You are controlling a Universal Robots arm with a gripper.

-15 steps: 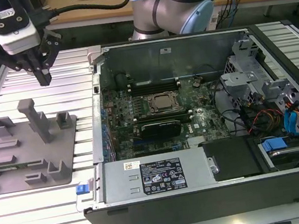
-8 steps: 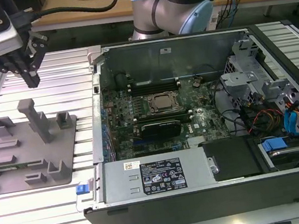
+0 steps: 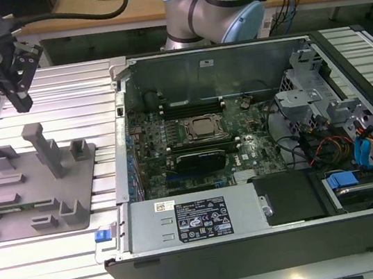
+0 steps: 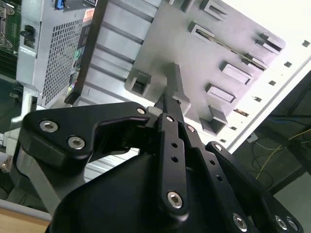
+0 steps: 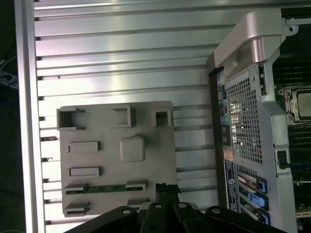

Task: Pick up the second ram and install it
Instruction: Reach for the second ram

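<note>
1. Second ram (image 5: 105, 188): seen edge-on in the first wrist view, so chips and label cannot be made out; both ends hidden in tray blocks.
2. Tray (image 5: 155, 160): one edge covered by the gripper (image 5: 166, 187).
3. Arm (image 3: 222, 1): cut off by the exterior view's upper edge.
4. Computer case (image 3: 260, 255): cut off at the exterior view's right.

no print legible; white label (image 3: 203, 219) on power supply cover (image 3: 145, 235), text too small.

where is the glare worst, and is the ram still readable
Exterior view: the table goes white beside the case. Second wrist view: the table blows out beyond the grey tray. First wrist view: mild streaks only; the second ram shows green in the tray.
</note>
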